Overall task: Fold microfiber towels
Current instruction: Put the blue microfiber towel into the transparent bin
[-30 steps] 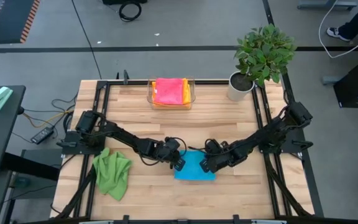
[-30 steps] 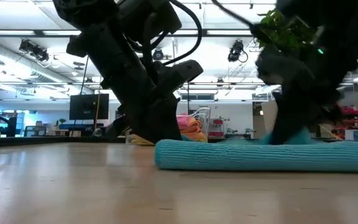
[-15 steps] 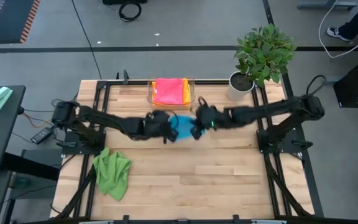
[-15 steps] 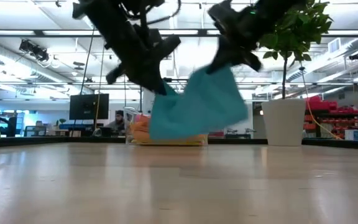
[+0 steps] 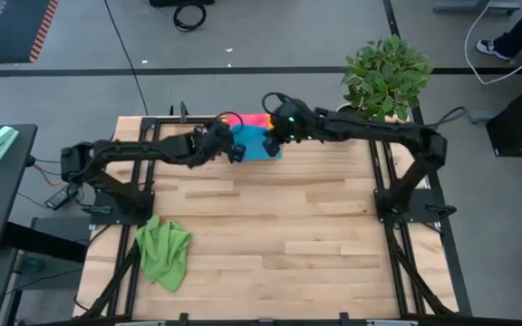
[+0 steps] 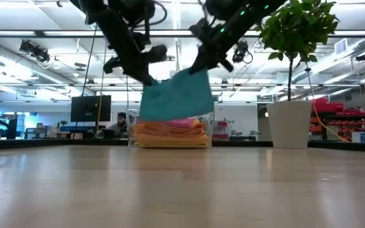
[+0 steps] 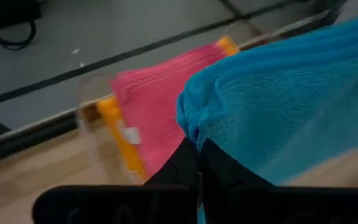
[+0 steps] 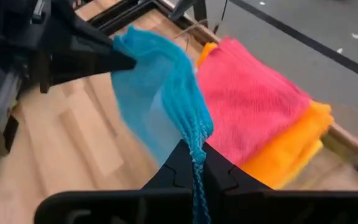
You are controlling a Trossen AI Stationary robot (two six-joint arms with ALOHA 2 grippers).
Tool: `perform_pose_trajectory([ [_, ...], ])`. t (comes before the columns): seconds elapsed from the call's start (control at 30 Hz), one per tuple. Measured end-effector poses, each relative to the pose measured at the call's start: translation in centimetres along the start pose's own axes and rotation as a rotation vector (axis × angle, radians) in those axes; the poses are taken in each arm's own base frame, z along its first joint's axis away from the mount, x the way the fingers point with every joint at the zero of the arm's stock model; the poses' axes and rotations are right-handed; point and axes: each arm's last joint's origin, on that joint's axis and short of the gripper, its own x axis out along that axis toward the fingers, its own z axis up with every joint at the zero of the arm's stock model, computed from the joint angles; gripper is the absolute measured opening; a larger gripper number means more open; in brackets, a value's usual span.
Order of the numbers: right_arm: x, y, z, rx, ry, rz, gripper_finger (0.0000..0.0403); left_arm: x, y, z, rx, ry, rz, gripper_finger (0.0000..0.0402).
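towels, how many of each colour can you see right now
blue towel: 1, hanging between the two pincers
pink towel: 1, on the stack
orange towel: 1 visible under the pink
green towel: 1, crumpled on the table
total: 4

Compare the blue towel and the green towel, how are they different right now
The blue towel hangs in the air, folded, gripped by the left pincer and right pincer over the clear tray; the green towel lies on the table, untouched. The blue towel hangs smooth; the green towel is crumpled. Both are soft, single-colour cloths.
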Motion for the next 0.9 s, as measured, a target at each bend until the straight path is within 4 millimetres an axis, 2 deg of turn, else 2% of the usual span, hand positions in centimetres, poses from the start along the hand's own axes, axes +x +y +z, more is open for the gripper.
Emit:
perform_pose_trajectory([
  [0.23,3.4,-3.5,1.3,-0.036,0.041,-0.041,0.0006,3.4,4.0,2.0,-0.013,0.051,0.041,0.0007],
  [0.4,5.3,-5.8,1.3,-0.057,0.079,-0.059,0.0006,5.5,6.2,2.8,-0.058,0.091,0.004,0.0007],
  [0.53,6.5,-7.3,1.0,-0.069,0.097,-0.076,0.0006,7.9,6.5,2.3,-0.081,0.117,-0.011,0.0007],
  [0.67,7.3,-8.5,0.9,-0.084,0.096,-0.096,0.0006,10.2,6.0,0.7,-0.075,0.158,0.002,0.0007],
  [0.9,8.6,-9.6,0.6,-0.107,0.083,-0.096,0.0006,10.9,6.3,0.5,-0.062,0.163,0.015,0.0007],
])
